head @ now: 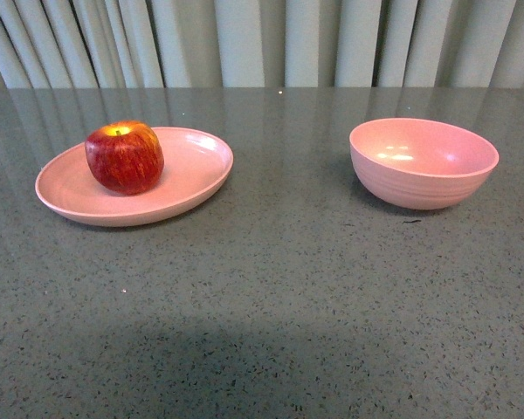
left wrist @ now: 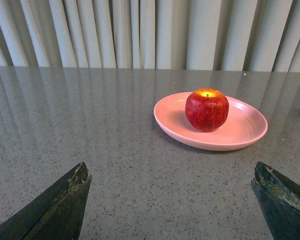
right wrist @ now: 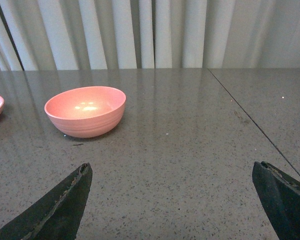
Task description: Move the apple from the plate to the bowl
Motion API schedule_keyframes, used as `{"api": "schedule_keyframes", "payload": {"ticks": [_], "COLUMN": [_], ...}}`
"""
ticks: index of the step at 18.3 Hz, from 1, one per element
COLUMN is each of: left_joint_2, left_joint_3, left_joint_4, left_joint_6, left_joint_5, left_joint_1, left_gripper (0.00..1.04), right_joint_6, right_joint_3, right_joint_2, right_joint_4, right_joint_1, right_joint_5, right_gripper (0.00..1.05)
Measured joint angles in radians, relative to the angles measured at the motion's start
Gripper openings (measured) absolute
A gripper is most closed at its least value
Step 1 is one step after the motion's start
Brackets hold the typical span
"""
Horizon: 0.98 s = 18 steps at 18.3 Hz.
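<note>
Left wrist view: end effector (left wrist: 171, 172) (splayed)

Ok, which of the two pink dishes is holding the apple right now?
The wide, shallow plate, on the left in the front view: the apple sits on it. The deeper, ridged bowl to its right holds nothing.

The grey speckled surface (head: 271, 297) carries two things directly: the shallow pink plate (head: 196, 166) toward the robot's left and the deeper pink bowl (head: 419, 183) toward its right. They stand upright and well apart.
</note>
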Motion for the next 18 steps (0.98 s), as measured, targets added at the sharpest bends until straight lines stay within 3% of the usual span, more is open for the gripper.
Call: {"api": "schedule_keyframes", "payload": {"ticks": [2, 3, 7, 14, 18], "left_joint_2": [0.000, 0.000, 0.000, 0.000, 0.000], "left_joint_3": [0.000, 0.000, 0.000, 0.000, 0.000], "left_joint_4": [0.000, 0.001, 0.000, 0.000, 0.000], "left_joint_6": [0.000, 0.000, 0.000, 0.000, 0.000], "left_joint_5": [0.001, -0.002, 0.000, 0.000, 0.000], "left_joint_1": [0.000, 0.000, 0.000, 0.000, 0.000], "left_gripper": [0.98, 0.98, 0.98, 0.98, 0.98], "right_joint_6": [0.012, 0.019, 0.024, -0.011, -0.017], "right_joint_3": [0.031, 0.039, 0.121, 0.443, 0.674], "right_joint_2": [0.079, 0.130, 0.264, 0.795, 1.098], "right_joint_4": [-0.090, -0.065, 0.079, 0.464, 0.419], "right_joint_1": [-0.050, -0.055, -0.076, 0.059, 0.105], "right_joint_5": [-0.161, -0.200, -0.251, -0.163, -0.120], "right_gripper": [0.98, 0.98, 0.98, 0.98, 0.98]}}
